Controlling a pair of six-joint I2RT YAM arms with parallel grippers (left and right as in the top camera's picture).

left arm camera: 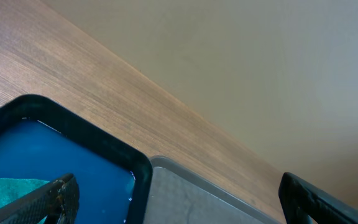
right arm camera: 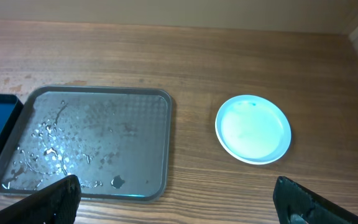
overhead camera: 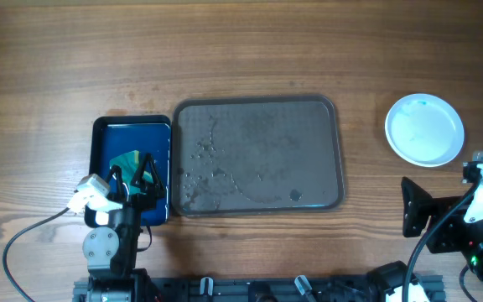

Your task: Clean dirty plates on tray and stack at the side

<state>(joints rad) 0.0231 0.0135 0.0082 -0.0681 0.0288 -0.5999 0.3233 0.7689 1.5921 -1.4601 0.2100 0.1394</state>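
Left gripper (overhead camera: 132,176), fingers spread wide and empty, hangs over the blue tray (overhead camera: 132,122) just left of the tray (overhead camera: 275,143); right gripper (right arm camera: 176,202), equally wide and empty, sits right of the tray. White plate (overhead camera: 424,129) lies right of the tray, apart

Smaller tray (overhead camera: 112,144) just left of large tray (overhead camera: 258,151); plates (overhead camera: 424,129) well to its right

From above the plates (overhead camera: 424,129) read as one white disc, possibly stacked, number untellable; the teal cloth (left arm camera: 5,190) is cropped by the left wrist view's edge.
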